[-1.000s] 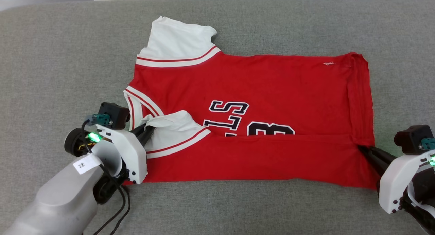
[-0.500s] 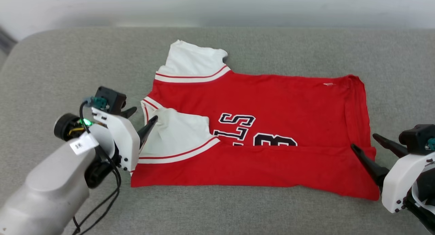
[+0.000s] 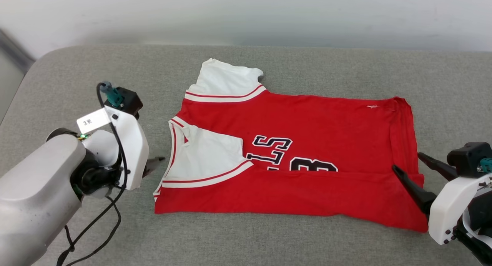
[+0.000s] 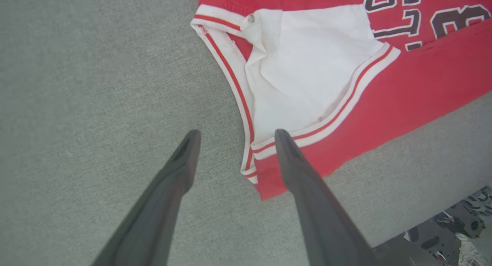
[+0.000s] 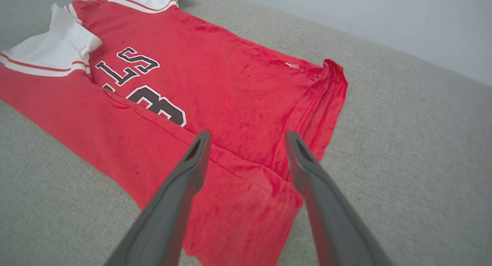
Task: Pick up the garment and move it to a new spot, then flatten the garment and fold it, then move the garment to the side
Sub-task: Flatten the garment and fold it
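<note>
Upholstery (image 3: 269, 239) of grey weave is carrying the garment (image 3: 300, 143), which is lying flat near the middle of it in the head view. The garment's long axis is running from side to side across that view: the neck end is pointing to the robot's left and the hem end to its right. The black letters and number are lying on their side, and a strip folded up along the near long edge is covering their lower part. One white sleeve is sticking out towards the far edge; the other is lying folded over the red chest.

The left gripper (image 3: 152, 164) is hanging just off the neck end with its fingers spread wide and nothing between them. In the left wrist view the left gripper (image 4: 235, 135) is straddling the striped trim at the garment's (image 4: 384, 85) near corner; whether it is touching is unclear.

The right gripper (image 3: 406, 161) is gaping too, gripping nothing, and is poised at the hem. In the right wrist view the right gripper (image 5: 249, 134) is pointing across the garment's hem end towards the far edge.
</note>
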